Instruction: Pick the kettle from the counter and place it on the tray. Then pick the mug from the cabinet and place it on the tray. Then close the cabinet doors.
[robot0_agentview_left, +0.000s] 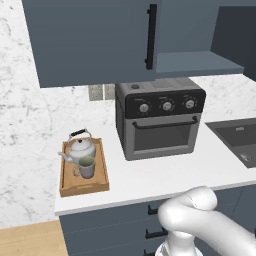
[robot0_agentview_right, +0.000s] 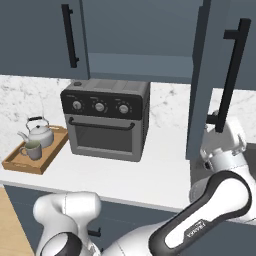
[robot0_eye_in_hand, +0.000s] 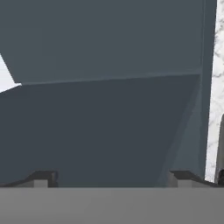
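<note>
right base view: squat silver kettle & small grey-beige mug already on wooden tray, so door-closing step; gripper, jaws wide & empty, near open right slate-blue cabinet door, next push it shut.

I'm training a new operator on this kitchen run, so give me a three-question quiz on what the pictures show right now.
1. True or false: the kettle and the mug both sit on the tray.
2. Which cabinet door stands open: A) the left door, B) the right door, C) neither?
3. Fill in: the gripper faces the cabinet with its jaws ____.

Key
1. True.
2. B; the left door lies shut against the cabinet front, while the right door swings out beside the robot's hand.
3. Open, holding nothing.
</note>
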